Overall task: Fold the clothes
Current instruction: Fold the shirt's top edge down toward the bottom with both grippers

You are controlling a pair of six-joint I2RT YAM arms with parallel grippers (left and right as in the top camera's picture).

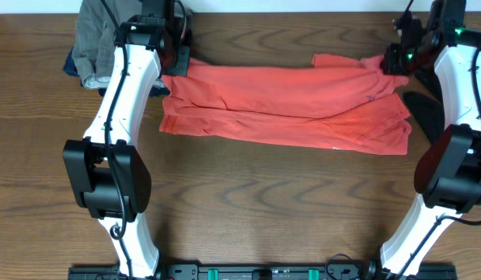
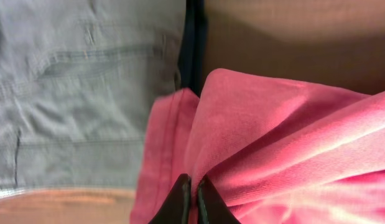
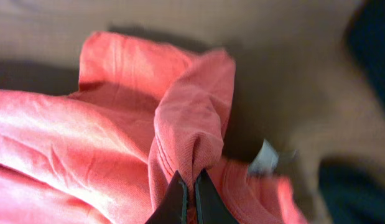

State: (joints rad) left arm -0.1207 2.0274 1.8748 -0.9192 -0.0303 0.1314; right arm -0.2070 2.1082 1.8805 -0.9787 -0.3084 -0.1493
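The coral-red T-shirt (image 1: 287, 105) lies folded in a long band across the table's far half; its lettering is hidden. My left gripper (image 1: 174, 56) is shut on the shirt's far left corner (image 2: 242, 124); the fingertips (image 2: 192, 193) pinch a fold of red cloth. My right gripper (image 1: 395, 58) is shut on the shirt's far right corner, with a ridge of red cloth (image 3: 192, 118) between the fingertips (image 3: 193, 186). A black garment (image 1: 426, 113) lies at the right edge, partly behind my right arm, and shows dark in the right wrist view (image 3: 369, 37).
A grey garment (image 1: 92, 39) lies bunched at the far left corner, close beside my left gripper; it fills the left of the left wrist view (image 2: 74, 81). The wooden table (image 1: 263, 202) stretches toward the near edge.
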